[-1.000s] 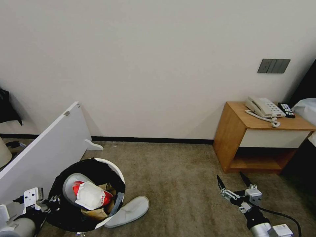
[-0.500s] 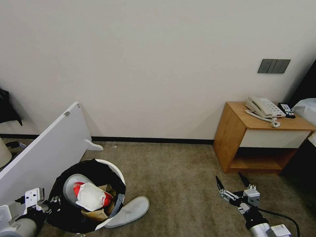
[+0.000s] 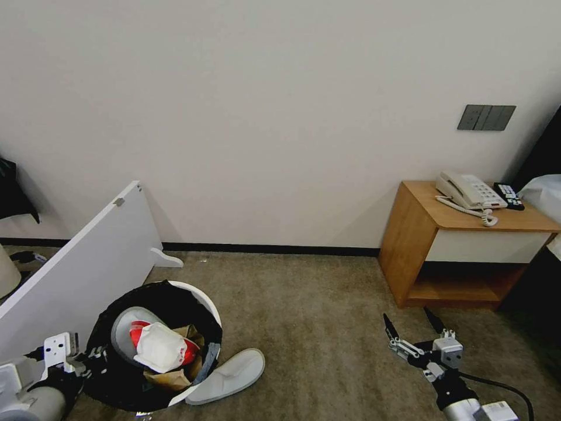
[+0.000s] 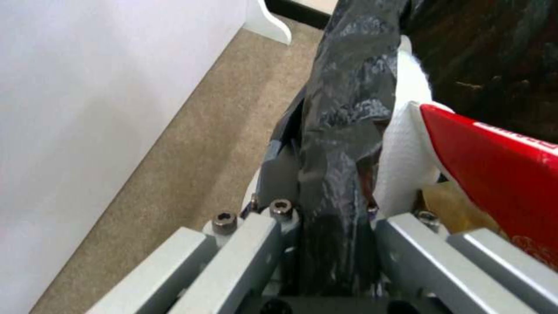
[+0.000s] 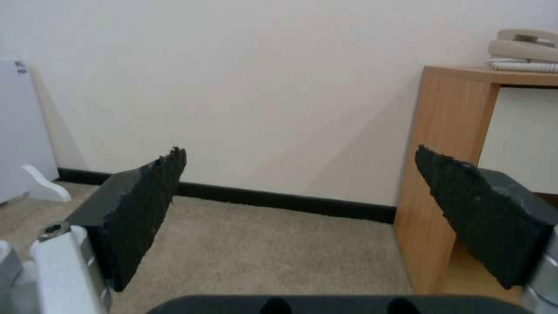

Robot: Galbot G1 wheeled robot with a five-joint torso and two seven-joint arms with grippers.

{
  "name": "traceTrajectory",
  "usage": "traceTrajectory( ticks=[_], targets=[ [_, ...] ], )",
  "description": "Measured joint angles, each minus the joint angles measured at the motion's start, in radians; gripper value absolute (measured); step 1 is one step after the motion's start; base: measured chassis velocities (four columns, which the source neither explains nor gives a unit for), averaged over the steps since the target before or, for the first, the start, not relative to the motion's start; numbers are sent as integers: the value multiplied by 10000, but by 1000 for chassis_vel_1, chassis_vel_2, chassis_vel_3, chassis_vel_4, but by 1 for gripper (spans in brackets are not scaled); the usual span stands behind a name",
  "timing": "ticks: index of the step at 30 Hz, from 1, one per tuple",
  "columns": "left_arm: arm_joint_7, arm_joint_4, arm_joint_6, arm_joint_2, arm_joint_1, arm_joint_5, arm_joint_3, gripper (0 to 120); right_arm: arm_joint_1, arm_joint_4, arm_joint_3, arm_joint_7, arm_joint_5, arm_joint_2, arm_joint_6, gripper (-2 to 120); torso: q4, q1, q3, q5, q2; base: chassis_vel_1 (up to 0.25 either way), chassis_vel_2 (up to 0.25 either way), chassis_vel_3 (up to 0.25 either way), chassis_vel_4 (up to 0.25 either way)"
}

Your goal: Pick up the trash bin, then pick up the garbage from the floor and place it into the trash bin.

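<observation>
The trash bin (image 3: 207, 304), white and lined with a black bag, hangs tilted at the lower left. My left gripper (image 3: 93, 355) is shut on its rim. In the left wrist view the fingers (image 4: 279, 174) pinch the black bag edge (image 4: 343, 113). Inside the bin lie a red-white wrapper (image 3: 163, 348), which also shows close up (image 4: 500, 148), a brown paper bag (image 3: 166, 379) and a pale slipper (image 3: 124, 324). A white slipper (image 3: 228, 368) lies on the carpet against the bin's right side. My right gripper (image 3: 411, 327) is open and holds nothing, low over the carpet at the lower right, its pads (image 5: 145, 205) spread wide.
A white board (image 3: 76, 269) leans beside the bin on the left. A wooden nightstand (image 3: 461, 251) with a phone (image 3: 467, 190) and a remote (image 3: 508, 196) stands at the right, close to my right gripper. Brown carpet (image 3: 304, 310) runs between bin and nightstand.
My right gripper has stayed in place, still open. The left gripper and the bin have hardly moved.
</observation>
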Motion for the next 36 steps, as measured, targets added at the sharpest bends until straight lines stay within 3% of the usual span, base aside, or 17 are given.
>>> traceTrajectory(
  ticks=[36],
  targets=[
    [0,90,23,18,-103,-26,20,3,45,-36,-53,1,28,-39,-25,100,1,0,0,0,0,38,42,45,41]
  ],
)
